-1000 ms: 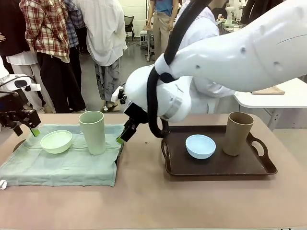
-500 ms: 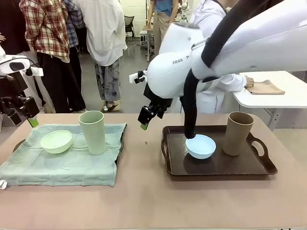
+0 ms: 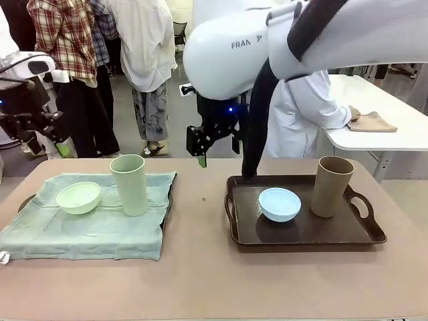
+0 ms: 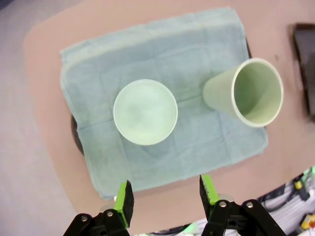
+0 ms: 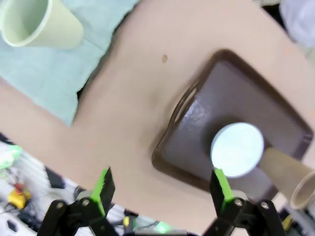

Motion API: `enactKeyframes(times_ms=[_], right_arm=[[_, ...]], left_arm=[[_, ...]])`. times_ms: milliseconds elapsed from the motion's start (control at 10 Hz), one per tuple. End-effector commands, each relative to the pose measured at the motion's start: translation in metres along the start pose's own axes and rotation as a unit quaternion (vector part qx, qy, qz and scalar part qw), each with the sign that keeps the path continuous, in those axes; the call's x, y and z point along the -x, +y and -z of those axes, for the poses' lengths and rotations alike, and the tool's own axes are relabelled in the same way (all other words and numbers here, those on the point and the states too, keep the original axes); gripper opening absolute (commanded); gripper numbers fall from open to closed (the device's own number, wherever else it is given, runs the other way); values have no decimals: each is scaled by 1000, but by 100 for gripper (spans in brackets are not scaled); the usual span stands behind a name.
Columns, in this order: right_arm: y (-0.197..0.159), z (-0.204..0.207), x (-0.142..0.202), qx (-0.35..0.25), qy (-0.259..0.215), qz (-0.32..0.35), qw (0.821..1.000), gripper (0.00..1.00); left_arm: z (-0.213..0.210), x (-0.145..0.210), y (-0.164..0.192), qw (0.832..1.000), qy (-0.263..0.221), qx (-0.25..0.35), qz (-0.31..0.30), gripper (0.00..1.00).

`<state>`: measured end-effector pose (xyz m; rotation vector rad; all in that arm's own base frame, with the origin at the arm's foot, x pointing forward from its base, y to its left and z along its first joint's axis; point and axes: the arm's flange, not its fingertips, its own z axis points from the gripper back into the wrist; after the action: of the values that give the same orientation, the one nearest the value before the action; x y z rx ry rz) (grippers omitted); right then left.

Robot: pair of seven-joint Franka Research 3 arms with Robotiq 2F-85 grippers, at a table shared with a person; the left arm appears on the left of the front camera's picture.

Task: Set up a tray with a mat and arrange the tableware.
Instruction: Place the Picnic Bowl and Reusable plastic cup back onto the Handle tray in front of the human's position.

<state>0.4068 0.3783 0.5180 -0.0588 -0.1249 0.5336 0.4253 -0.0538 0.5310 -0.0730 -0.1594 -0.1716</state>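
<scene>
Front view: the one legible inscription is the lettering "FRAN" point(image 3: 244, 45), in dark capitals on the rounded white housing of the right arm point(image 3: 221, 63), in the upper middle of the picture. The letters run level in a single line along the housing's upper part and read upright from the camera's side. The word breaks off after the N (the housing curves away just to the right of that letter and only a faint partial mark follows). Left and right wrist views: the small coloured clutter point(image 4: 301, 216) near the bottom corners is too blurred to read.
</scene>
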Motion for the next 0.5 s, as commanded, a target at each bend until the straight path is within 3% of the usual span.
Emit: enactKeyframes(times_ms=[0, 400], right_arm=[[-4, 8, 1, -3, -14, -24, 1000, 100], [-4, 8, 1, -3, -14, -24, 1000, 100]], left_arm=[[6, 6, 6, 1000, 18, 4, 20, 72], [6, 6, 6, 1000, 18, 4, 20, 72]])
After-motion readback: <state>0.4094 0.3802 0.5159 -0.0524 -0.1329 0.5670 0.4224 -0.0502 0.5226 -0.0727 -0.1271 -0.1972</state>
